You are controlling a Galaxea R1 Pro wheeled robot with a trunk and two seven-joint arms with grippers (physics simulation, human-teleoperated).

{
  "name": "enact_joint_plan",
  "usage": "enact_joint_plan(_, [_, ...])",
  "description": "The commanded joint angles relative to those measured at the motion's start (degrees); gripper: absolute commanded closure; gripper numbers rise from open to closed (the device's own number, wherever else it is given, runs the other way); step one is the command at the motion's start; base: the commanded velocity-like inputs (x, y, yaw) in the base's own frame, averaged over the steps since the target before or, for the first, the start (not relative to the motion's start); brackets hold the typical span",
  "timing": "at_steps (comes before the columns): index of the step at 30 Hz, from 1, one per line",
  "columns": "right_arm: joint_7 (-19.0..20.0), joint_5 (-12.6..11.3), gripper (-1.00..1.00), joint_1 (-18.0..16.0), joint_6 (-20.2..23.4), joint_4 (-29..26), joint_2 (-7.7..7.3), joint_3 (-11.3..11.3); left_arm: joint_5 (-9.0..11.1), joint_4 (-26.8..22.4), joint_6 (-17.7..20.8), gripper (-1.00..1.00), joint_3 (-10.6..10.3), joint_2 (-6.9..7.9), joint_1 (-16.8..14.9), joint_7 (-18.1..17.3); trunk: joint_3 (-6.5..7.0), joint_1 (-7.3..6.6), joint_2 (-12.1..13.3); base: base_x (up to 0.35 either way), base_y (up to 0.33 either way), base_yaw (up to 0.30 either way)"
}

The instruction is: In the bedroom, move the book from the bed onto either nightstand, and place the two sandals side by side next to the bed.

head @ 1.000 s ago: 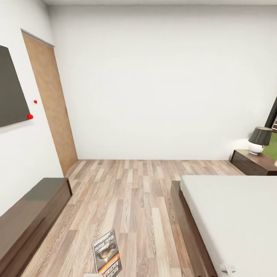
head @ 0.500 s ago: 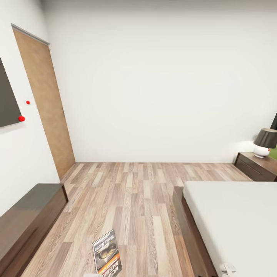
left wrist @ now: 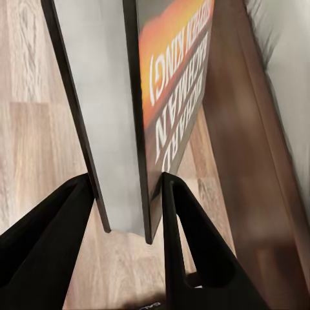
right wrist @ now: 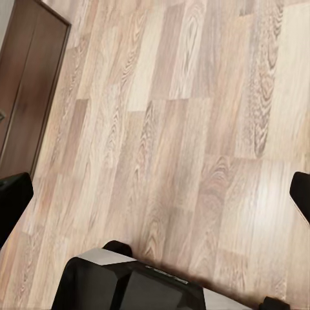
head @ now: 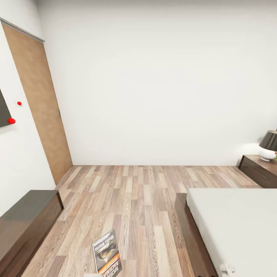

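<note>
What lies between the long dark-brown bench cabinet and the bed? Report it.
Head view: bare wood-plank floor separates the bench cabinet from the dark-framed bed; the held paperback book juts in below.

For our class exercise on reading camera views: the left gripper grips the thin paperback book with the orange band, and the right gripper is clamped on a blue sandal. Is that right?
Not quite. The left gripper does grip the thin paperback book with the orange band, but the right wrist view shows the right gripper open, its fingers wide apart over the light wood-plank floor.
</note>
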Motion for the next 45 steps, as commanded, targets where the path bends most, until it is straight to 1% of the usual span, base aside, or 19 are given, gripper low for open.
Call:
enact_joint_plan(1, [0.1,-0.6,-1.0,0.0,0.5,0.0,-0.04,0.2,0.4,0.1,-0.1,1.0,0.1,0.0,0.0,-0.3,-0.02,0.05,0.0,0.331,0.0,0.0])
enact_joint_plan(45, [0.1,-0.7,-1.0,0.0,0.5,0.0,-0.04,0.2,0.4,0.1,-0.1,1.0,0.1,0.0,0.0,-0.3,-0.02,0.05,0.0,0.331,0.0,0.0])
